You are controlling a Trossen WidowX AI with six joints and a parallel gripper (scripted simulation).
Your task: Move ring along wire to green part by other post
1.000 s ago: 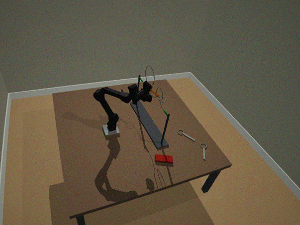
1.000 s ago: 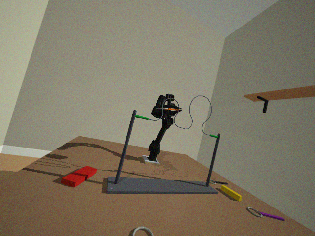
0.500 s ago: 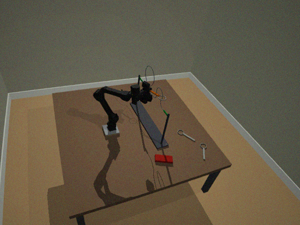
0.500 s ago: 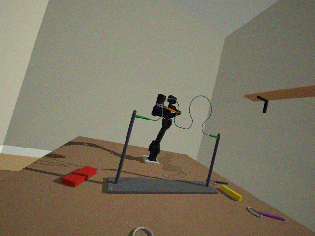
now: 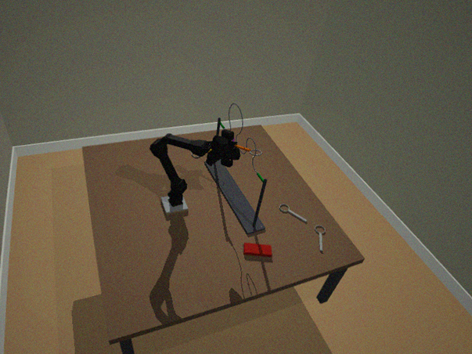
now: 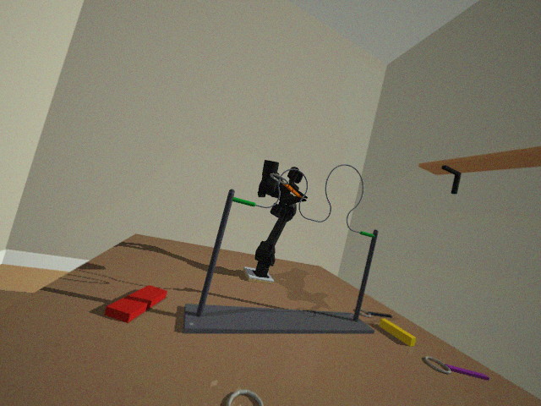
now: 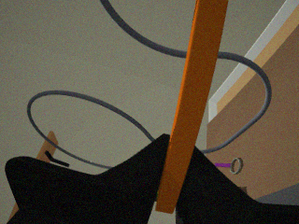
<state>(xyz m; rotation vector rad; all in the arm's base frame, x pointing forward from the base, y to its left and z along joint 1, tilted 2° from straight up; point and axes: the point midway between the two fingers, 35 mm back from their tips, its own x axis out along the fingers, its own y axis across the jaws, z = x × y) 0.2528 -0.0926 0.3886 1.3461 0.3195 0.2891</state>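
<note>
My gripper [image 5: 234, 145] [image 7: 173, 142] is shut on the orange handle [image 5: 242, 147] [image 6: 292, 190] [image 7: 198, 70], beside the wire's smaller arch. The pale ring [image 5: 255, 152] [image 6: 273, 175] is at the handle's far end and appears to be around the grey wire on the arch's side nearer the left post [image 6: 214, 253] in the exterior view. Whether it touches the wire cannot be told. The green part [image 5: 261, 177] [image 6: 243, 201] is at that post. The other green part [image 5: 221, 125] [image 6: 367, 233] is at the other post [image 6: 366, 279], beyond the larger arch. The ring is outside the wrist view.
The grey base [image 5: 235, 195] [image 6: 270, 320] carries both posts. A red block [image 5: 258, 249] [image 6: 131, 305], a yellow block [image 6: 395, 331], a purple-handled ring [image 6: 467, 372] [image 7: 223, 164] and two pale-handled rings lie on the table. A wooden shelf [image 6: 489, 160] is on the wall.
</note>
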